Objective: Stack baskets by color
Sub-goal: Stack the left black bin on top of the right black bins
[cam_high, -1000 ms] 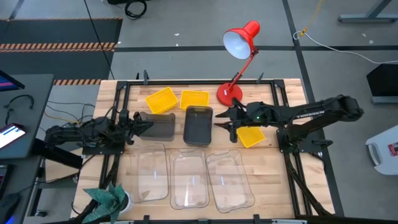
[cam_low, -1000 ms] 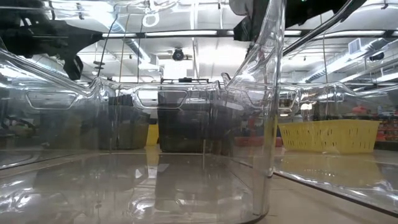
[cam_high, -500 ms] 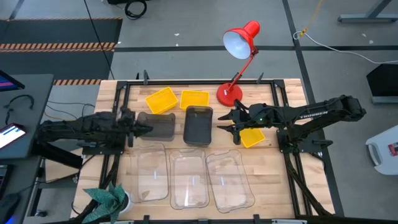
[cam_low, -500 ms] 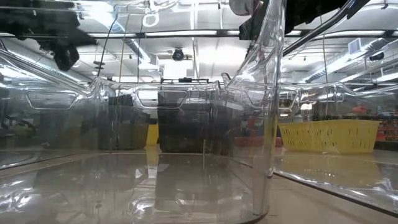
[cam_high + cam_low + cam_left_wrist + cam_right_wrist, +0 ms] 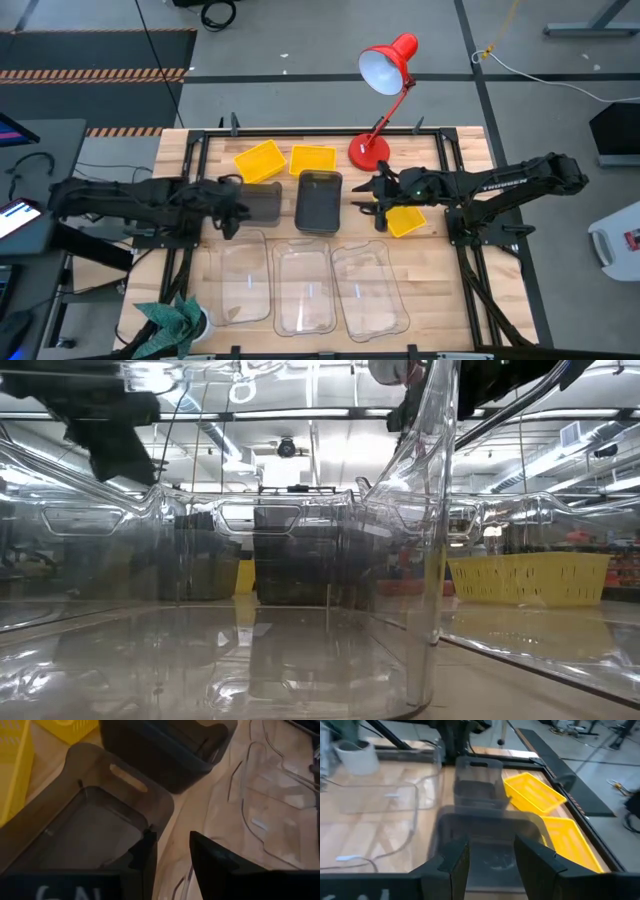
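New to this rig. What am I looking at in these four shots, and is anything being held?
It is a two-armed robot at a wooden table, sorting baskets into stacks by colour. The overhead shot shows everything. The low shot sits at table height and looks through a clear basket. The other two come from cameras on each wrist.

On the table: three yellow baskets, two side by side at the back and one to the right; smoky-grey baskets in the middle; three clear ones in a row at the front; and a red lamp.

The left gripper stands open over the left grey basket. The right gripper is open beside the other grey baskets. Neither holds anything.
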Available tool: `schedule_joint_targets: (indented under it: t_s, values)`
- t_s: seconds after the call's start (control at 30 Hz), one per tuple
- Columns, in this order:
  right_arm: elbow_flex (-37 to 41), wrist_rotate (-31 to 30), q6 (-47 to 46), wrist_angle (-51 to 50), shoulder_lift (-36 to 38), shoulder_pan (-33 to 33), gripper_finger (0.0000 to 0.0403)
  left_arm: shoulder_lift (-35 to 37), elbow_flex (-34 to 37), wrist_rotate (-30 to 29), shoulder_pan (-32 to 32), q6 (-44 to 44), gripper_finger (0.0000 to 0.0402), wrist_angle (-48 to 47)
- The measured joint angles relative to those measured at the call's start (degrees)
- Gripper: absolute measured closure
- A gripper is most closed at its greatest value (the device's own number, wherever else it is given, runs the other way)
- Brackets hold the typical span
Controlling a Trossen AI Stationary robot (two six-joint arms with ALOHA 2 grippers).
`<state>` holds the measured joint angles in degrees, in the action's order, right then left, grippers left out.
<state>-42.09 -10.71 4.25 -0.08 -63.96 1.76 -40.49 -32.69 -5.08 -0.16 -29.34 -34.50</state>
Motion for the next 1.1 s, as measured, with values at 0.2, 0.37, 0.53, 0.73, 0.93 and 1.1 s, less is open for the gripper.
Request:
schedule_joint_targets:
  t_s: [0.2,0.37,0.53,0.73,0.93,1.1]
  values:
    - [0.00,-2.83,0.03,-2.74,0.14,0.00,0.0243,-8.61,-5.19,-0.23,0.00,-1.52,0.0280,-0.35]
    - [0.00,-3.38,-1.01,-6.40,1.83,0.00,0.0243,-15.50,-9.39,-1.77,0.00,-1.93,0.0281,-1.10]
    - [0.00,-3.95,-2.11,-10.45,5.02,0.04,0.0243,-21.62,-12.53,-4.00,0.24,-4.48,0.0282,-1.38]
    - [4.16,-8.58,-2.16,-9.60,9.65,0.48,0.0243,-31.94,-19.95,-4.41,2.45,-8.84,0.0283,-8.97]
    - [9.83,-8.96,-0.78,-2.89,14.35,-0.06,0.0243,-41.65,-26.37,-5.84,2.95,-11.93,0.0283,-11.50]
    - [11.12,-8.95,-0.74,-2.09,16.96,-0.11,0.0243,-47.59,-31.83,-5.82,2.93,-12.12,0.0276,-13.38]
